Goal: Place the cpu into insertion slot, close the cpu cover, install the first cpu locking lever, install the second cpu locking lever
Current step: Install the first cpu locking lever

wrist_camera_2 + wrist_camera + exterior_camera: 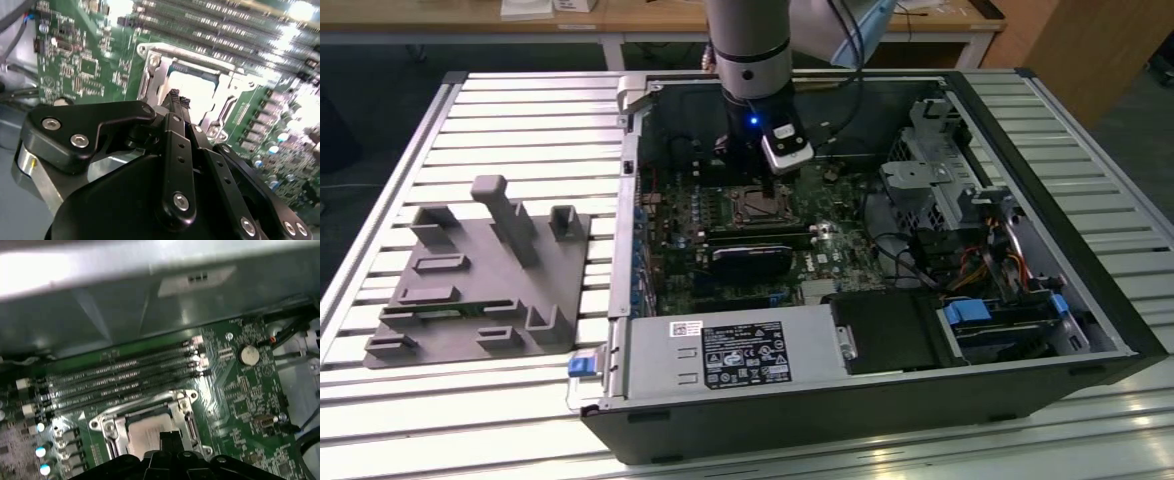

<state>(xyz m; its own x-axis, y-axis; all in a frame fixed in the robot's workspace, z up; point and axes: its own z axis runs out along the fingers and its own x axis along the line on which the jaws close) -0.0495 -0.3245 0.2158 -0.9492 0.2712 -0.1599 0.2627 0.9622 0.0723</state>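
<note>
The end effector [175,100], fingertips together on no visible part, presses the cpu [145,432] flat in the insertion slot [112,427]; it should stay level.

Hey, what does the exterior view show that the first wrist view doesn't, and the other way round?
Exterior view: the arm reaching down into the open computer case, a grey fixture on the table beside it, and the labelled power supply.
First wrist view: a coin battery and the cpu with its silver-grey top in the slot.
Both: the green motherboard and the insertion slot.
</note>
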